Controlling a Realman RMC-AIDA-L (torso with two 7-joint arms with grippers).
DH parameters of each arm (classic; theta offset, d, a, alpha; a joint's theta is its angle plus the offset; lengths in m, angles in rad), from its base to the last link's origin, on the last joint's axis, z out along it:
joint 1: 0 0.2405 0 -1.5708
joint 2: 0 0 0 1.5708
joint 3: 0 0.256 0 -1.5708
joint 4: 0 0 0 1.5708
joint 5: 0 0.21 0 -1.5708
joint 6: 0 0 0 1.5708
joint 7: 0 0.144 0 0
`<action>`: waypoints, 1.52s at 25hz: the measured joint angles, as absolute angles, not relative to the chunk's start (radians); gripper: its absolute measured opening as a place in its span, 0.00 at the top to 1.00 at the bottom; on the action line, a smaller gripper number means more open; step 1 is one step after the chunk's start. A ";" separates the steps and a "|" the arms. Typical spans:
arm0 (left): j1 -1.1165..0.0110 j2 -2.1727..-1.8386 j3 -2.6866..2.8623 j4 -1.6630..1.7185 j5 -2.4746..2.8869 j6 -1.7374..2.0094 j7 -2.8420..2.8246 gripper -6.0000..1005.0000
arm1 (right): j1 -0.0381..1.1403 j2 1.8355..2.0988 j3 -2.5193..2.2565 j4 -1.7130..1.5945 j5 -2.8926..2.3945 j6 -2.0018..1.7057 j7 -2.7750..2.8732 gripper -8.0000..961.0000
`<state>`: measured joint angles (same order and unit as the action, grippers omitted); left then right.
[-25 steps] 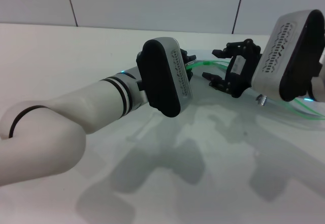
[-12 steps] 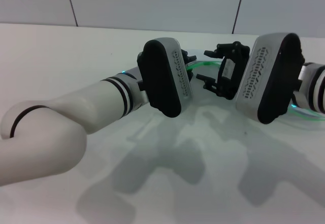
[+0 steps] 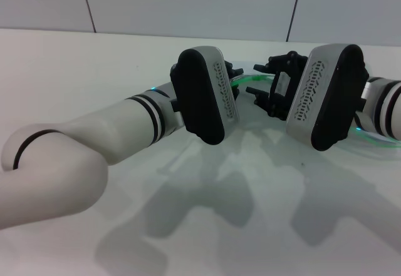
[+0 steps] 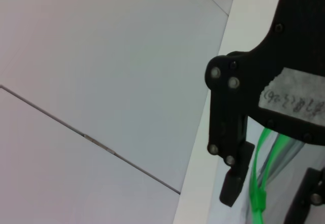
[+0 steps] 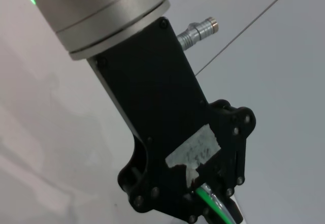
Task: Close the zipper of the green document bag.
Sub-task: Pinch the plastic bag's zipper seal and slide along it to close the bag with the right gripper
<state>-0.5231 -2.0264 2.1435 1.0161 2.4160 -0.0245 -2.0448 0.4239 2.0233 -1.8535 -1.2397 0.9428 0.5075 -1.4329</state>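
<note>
- Sliding along the zipper point(image 3: 247, 79), the right gripper point(image 3: 263, 94) has closed in on the left gripper point(image 3: 234, 79).
- Beneath both, the green document bag point(image 3: 376, 139) lies flat on the white table point(image 3: 94, 69).
- Left jaws straddle the green strip; whether either gripper clamps it, I cannot tell.

White table point(image 3: 75, 63) fills the near scene, soft shadows on it. Far side: pale grey panelled wall point(image 3: 188, 4), thin dark seams.

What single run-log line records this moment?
left gripper: at zipper | right gripper: beside it | green document bag: on table
</note>
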 joint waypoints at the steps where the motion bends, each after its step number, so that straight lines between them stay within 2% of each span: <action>1: -0.523 -2.026 2.143 1.016 2.416 -0.024 -2.045 0.94 | 0.424 2.023 -1.854 -1.242 0.943 0.507 -1.433 0.57; 25: -0.525 -2.026 2.143 1.018 2.416 -0.025 -2.045 0.94 | 0.437 2.029 -1.887 -1.224 0.947 0.466 -1.427 0.81; 38: -0.526 -2.026 2.144 1.018 2.416 -0.025 -2.045 0.94 | 0.444 2.029 -1.868 -1.210 0.944 0.465 -1.410 0.84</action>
<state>-0.5256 -2.0263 2.1445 1.0179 2.4159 -0.0246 -2.0448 0.4442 2.0295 -1.8685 -1.2102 0.9443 0.4651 -1.4099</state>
